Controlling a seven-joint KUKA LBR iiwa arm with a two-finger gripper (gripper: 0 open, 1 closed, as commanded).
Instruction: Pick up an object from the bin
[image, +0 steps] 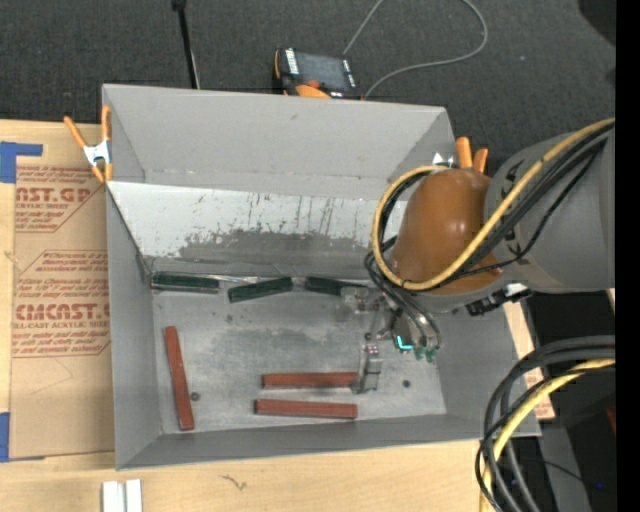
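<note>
Item 1. A grey metal bin (280, 150) with sloping walls and a scuffed flat floor. It is the largest thing we record.

Item 2. A grey robot arm (560, 220) reaching in over the bin's right rim. It carries an orange-brown rounded cover (445, 225) at the wrist, with yellow-and-black cables (385, 215) looped around it.

Item 3. The gripper (371, 375), low over the floor in the right front part of the bin. We cannot tell whether it is open or closed, and we see nothing lifted in it.

Item 4. The upper reddish-brown flat strip (308, 380), lying crosswise on the floor near the front. Its right end sits right at the gripper's tip. We cannot tell whether the two touch.

Item 5. The lower reddish-brown flat strip (305, 408), parallel to the upper one and just in front of it, apart from the gripper.

Item 6. The left reddish-brown flat strip (179, 378), lying roughly front to back by the left wall, well apart from the gripper.

Item 7. Three dark green flat strips (260, 290) in a loose row along the foot of the back wall. The rightmost one lies near the arm's wrist.
</note>
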